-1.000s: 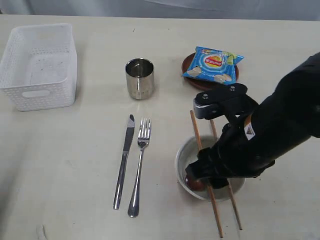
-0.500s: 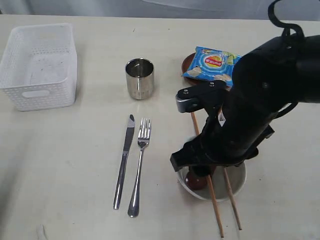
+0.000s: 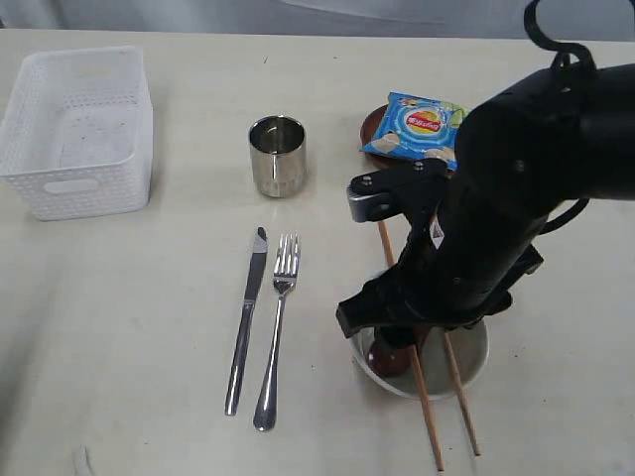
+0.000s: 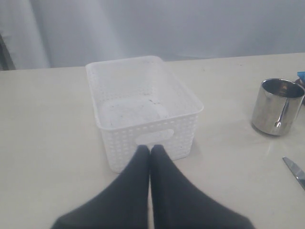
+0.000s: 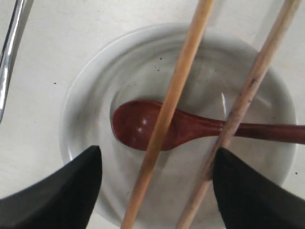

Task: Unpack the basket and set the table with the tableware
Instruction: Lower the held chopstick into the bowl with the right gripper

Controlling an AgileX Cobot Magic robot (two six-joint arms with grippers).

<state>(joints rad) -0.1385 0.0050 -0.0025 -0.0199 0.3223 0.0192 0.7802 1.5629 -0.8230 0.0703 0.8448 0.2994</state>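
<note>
My right gripper (image 5: 157, 151) hangs open over the off-white bowl (image 5: 86, 105), its fingers to either side of the two brown chopsticks (image 5: 167, 114) that lie across the rim. The reddish-brown spoon (image 5: 152, 125) rests in the bowl under them. In the exterior view the right arm (image 3: 516, 198) covers much of the bowl (image 3: 474, 365). The steel cup (image 3: 277, 155), knife (image 3: 245, 319) and fork (image 3: 277, 327) sit on the table (image 3: 149, 297). The dark plate (image 3: 372, 127) lies under the chip bag (image 3: 422, 129). My left gripper (image 4: 150, 149) is shut, empty, well back from the white basket (image 4: 143, 105).
The basket (image 3: 77, 129) stands at the far left of the table with nothing in it. The cup (image 4: 277, 107) and the knife's tip (image 4: 295, 171) show in the left wrist view. The chopsticks (image 3: 427, 416) stick out past the bowl toward the near edge.
The right arm turned above the bowl a second ago, then held nearly still. The spoon stays in the bowl.
</note>
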